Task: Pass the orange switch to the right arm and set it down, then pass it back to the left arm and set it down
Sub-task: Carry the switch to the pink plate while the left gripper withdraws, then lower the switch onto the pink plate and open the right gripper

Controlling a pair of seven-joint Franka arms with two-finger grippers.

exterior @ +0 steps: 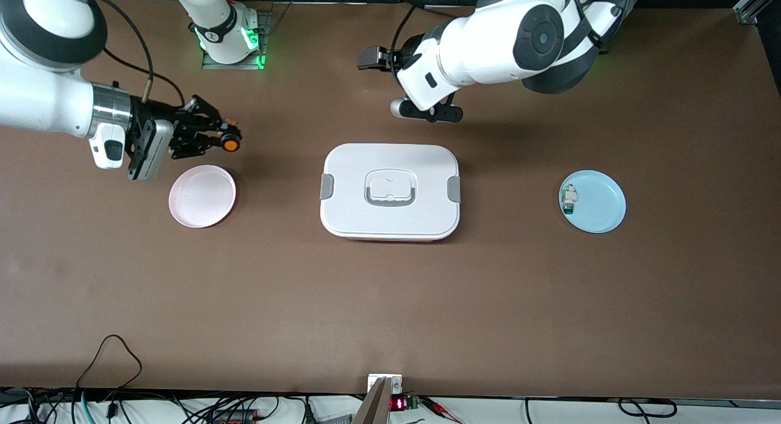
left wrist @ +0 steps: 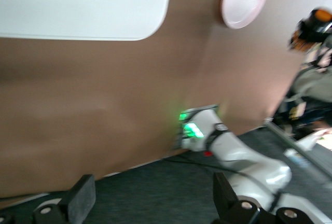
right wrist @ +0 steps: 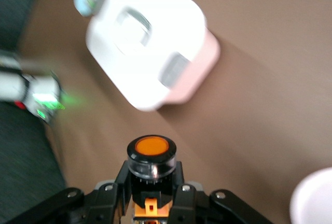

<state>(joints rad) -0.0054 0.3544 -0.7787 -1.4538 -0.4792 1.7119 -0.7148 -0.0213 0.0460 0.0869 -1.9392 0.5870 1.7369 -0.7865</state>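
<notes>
Orange switch sits clenched in the right tool, held in the air over the table just above the pink plate at the right arm's end, its orange face turned toward the white box. That box stands at mid-table, its lid on, and the left tool hangs over the table near the box's edge toward the robots' bases, fingers released wide and holding nothing. A blue plate at the left arm's end carries a small white-and-green switch.
</notes>
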